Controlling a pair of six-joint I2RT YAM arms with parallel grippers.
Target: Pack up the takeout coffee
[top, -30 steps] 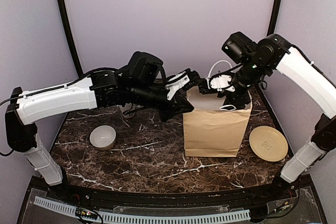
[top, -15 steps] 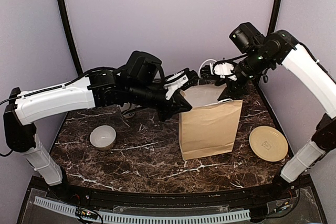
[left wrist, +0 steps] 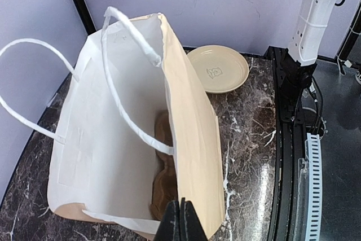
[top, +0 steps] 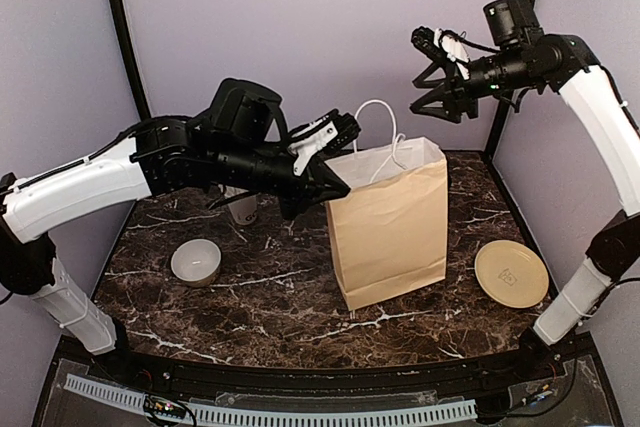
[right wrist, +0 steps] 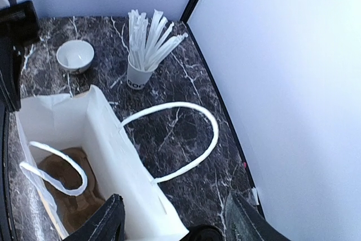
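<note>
Up front on the dark table (top: 280, 297) sit two dishes, well apart: one white bowl (top: 196, 261) on the left and one tan plate (top: 511, 273) on the right. Between them, a bit farther back, stands one brown paper bag (top: 390, 227). It is open at the top and leans a little. It is white inside and has two white loop handles (left wrist: 130, 71). The left gripper (top: 338, 185) is at the bag's top left corner. The left wrist view shows its two fingers pressed together on the paper rim. Down at the bottom of the bag lies a brown lumpy shape (left wrist: 164, 179), and I cannot tell what it is. The coffee cup shows in the right wrist view. Behind the left arm, to the left of the bag, stands one white cup (top: 240, 209) full of white sticks (right wrist: 149, 32). Farthest back and high up, the right gripper (top: 420, 75) hangs in the air above the bag and a little to its right. Its two fingers are wide apart and nothing is between them. There are two arms, one on each side.
</note>
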